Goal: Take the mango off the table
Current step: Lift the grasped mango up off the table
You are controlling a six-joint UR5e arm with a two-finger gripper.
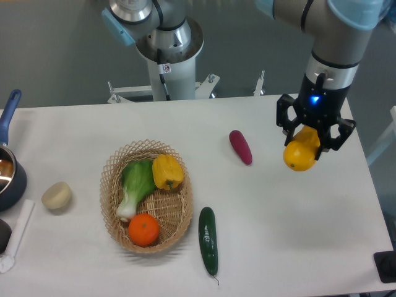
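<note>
So your mango [300,155] is pinched in the gripper [313,137], black fingers [285,121] clamped on either side of it, and it looks to be hanging clear above the table [291,204] over the right part of the top. You can see a blue light glowing on the wrist just above the fruit.

Nearest thing to your gripper is the purple vegetable [241,146], lying flat on the table just to its left. Lower and further left there's a cucumber [208,240] lying near the front edge. Beyond that is the wicker basket [179,216], well apart from the gripper, holding a yellow bell pepper [167,171], a bok choy [136,185] and an orange [144,229].

Way over at the far left you've got a pale potato [57,195] and a dark pot [8,176] with a blue handle, cut off by the frame.

The tabletop is plain white. Behind it there's a second robot base [167,52] on a grey floor.
</note>
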